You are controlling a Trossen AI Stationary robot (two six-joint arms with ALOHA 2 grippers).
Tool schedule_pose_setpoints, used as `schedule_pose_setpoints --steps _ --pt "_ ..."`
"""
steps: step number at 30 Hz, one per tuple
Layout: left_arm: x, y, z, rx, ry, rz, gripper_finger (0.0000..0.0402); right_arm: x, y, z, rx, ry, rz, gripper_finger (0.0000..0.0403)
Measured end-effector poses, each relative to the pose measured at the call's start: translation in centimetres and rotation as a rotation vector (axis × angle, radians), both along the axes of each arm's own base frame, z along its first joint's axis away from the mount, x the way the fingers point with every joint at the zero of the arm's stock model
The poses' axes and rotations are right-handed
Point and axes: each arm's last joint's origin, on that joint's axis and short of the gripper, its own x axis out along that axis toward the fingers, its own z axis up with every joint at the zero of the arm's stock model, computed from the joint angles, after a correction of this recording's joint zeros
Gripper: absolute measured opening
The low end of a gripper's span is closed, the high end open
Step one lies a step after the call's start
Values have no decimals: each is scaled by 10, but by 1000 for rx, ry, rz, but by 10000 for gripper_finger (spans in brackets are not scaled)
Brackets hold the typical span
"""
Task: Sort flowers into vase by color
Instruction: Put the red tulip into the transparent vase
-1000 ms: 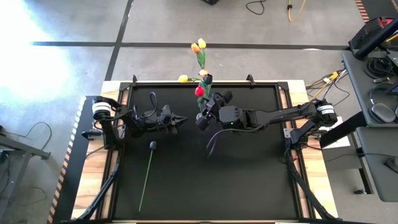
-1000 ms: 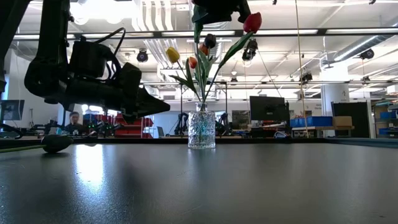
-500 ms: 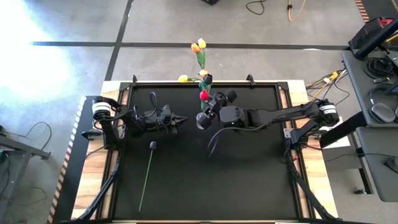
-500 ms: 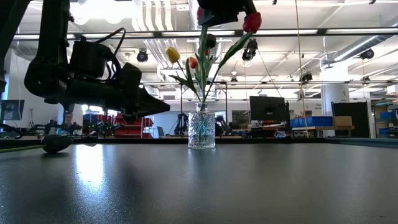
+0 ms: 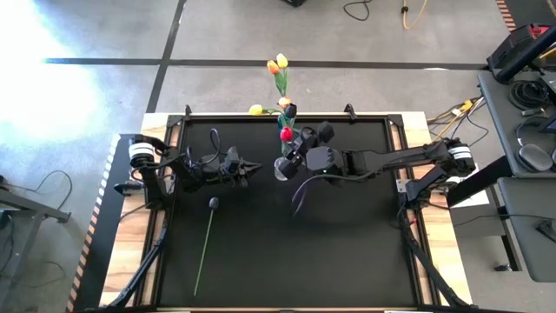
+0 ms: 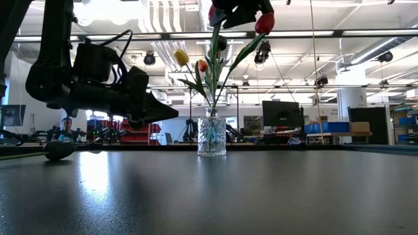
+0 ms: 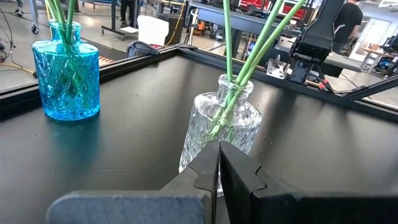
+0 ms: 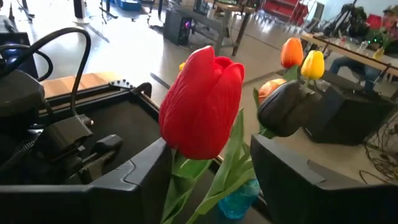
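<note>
A red tulip (image 8: 202, 102) stands with its stem in the clear glass vase (image 7: 227, 124), beside other green stems. My right gripper (image 8: 210, 143) is high above the vase (image 6: 211, 136), open, one finger on either side of the red head (image 6: 264, 23). Beyond it a dark tulip (image 8: 283, 109), an orange one (image 8: 291, 53) and a yellow one (image 8: 313, 64) rise over the blue vase (image 7: 65, 71). A dark-headed flower (image 5: 213, 203) lies flat on the black table. My left gripper (image 7: 219, 149) is shut, held level just left of the clear vase. My right gripper stands open around the red tulip's head (image 8: 186, 143), coming at it nearly level from the table's right. A gap shows between the head and one finger (image 8: 292, 180). Whether the other finger (image 8: 149, 174) touches the head or its leaf, I cannot tell.
The lying flower's long stem (image 5: 201, 256) runs toward the near left of the table. The blue vase stands close to the table's raised far rim (image 5: 347, 116). Open black mat (image 5: 330, 243) lies on the near and right sides.
My right gripper has opened about the red tulip's head and tipped a little. The tulip stays upright with its stem in the clear vase. My left arm has kept still.
</note>
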Motion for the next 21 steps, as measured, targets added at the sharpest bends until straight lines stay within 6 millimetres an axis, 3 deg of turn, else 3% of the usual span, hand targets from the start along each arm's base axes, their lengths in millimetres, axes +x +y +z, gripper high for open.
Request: schedule_pose_setpoints --steps 10,21 --pt "0 0 0 0 0 0 0 -6 0 24 7 103 -3 228" --pt "0 0 0 1 -2 0 0 -12 1 27 30 198 33 215"
